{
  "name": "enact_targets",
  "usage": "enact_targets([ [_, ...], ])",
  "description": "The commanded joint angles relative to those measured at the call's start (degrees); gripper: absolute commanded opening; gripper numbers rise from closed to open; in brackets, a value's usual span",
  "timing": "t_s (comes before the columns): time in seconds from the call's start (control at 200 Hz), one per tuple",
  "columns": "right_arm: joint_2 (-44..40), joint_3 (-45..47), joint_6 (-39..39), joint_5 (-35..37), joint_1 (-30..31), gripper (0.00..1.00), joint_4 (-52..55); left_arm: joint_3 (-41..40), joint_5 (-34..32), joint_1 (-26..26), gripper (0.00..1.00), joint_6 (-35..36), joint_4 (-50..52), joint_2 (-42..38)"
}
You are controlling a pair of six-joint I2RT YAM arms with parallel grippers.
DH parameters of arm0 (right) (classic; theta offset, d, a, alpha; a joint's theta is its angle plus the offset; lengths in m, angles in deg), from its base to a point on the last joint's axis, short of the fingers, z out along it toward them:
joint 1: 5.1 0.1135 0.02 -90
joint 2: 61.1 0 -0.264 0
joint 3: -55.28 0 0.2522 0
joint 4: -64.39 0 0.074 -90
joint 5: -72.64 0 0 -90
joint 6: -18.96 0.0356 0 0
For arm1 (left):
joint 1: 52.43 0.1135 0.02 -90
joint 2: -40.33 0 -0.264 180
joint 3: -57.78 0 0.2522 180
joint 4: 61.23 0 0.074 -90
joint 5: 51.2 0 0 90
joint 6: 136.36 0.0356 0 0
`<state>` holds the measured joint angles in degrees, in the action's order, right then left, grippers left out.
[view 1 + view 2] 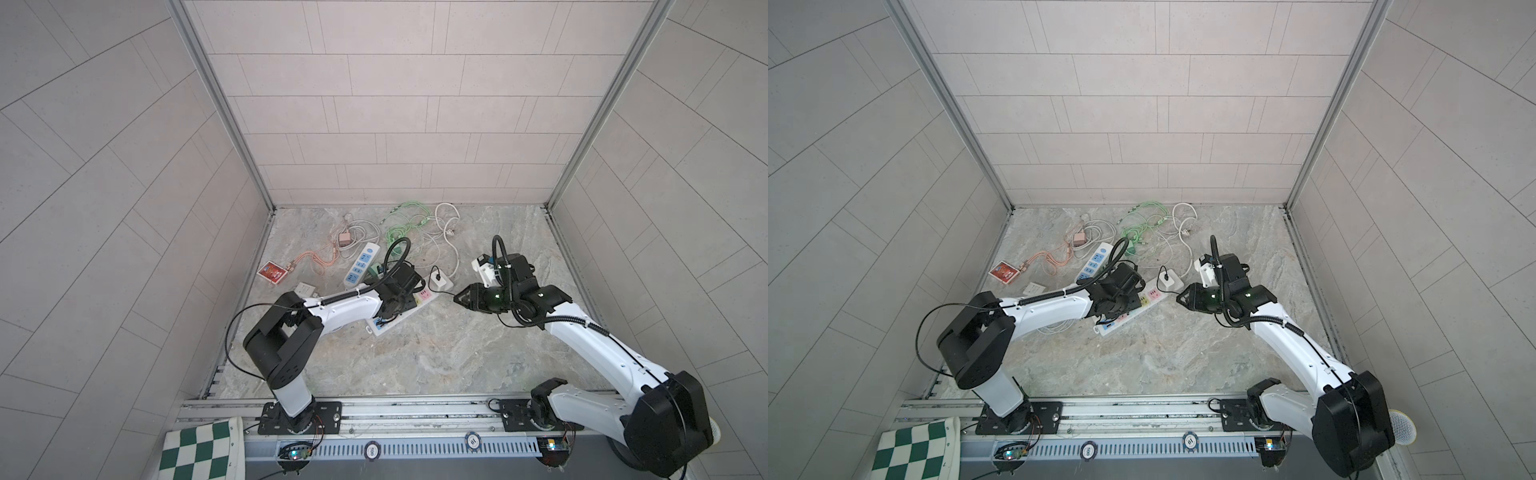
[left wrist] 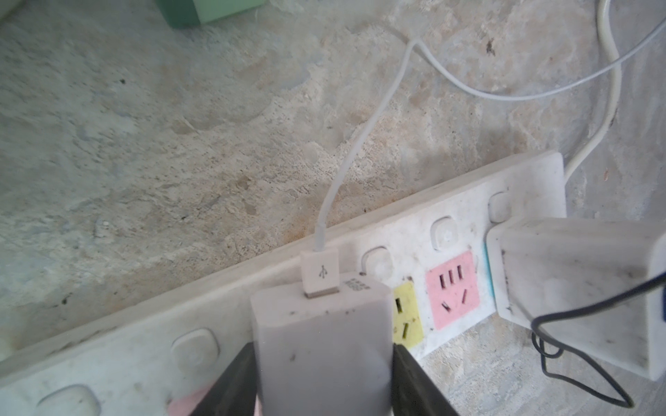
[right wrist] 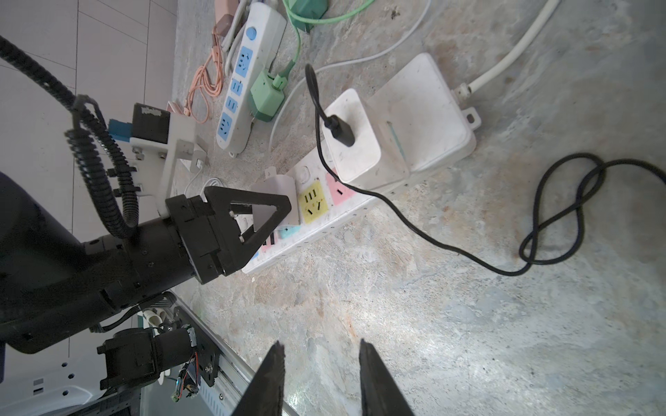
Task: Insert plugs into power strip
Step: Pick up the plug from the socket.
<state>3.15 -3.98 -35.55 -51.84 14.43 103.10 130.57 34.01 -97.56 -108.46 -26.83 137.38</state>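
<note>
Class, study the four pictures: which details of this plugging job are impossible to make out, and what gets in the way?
- Left wrist view: prongs of the white adapter, hidden beneath its own body in the left end effector; seating unknowable.
- Both top views: that adapter, covered by the left arm over the power strip.
- Left wrist view: the adapter's small print, blurred.
- A top view: flat white item, too small to identify.

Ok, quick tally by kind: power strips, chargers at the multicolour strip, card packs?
Power strips: 2 (blue-socket strip, multicolour strip)
Chargers at the multicolour strip: 2 (held white charger in the left hand, black-cabled white charger)
Red card pack: 1
Total: 5
</note>
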Motion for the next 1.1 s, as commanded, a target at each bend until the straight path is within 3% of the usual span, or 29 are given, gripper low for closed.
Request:
enact_targets([
  [0.0, -1.79, -0.09, -1.95, -1.42, -0.29, 0.35, 0.80, -1.58, -3.10, -0.06, 0.47, 5.43, 10.30, 0.67],
  [0.145, -2.86, -1.35, -2.30, -2.90, -0.41, 0.35, 1.64, -0.08, -6.92, -0.10, 0.44, 14.66, 9.13, -2.97],
  [0.395, -1.39, -5.84, -1.36, -7.13, -0.41, 0.35, 2.87, -0.82, -8.25, -0.05, 0.40, 29.36, -2.65, -10.08],
  [0.666, 1.13, -7.76, 5.23, -15.29, -0.37, 0.35, -6.80, -7.65, 4.32, -0.04, 0.42, 39.71, -24.16, -15.44],
  [1.096, 3.69, -13.01, 2.04, -17.35, -2.22, 0.36, -2.21, -6.94, 13.59, -0.09, 0.41, 45.74, -23.33, -17.69],
])
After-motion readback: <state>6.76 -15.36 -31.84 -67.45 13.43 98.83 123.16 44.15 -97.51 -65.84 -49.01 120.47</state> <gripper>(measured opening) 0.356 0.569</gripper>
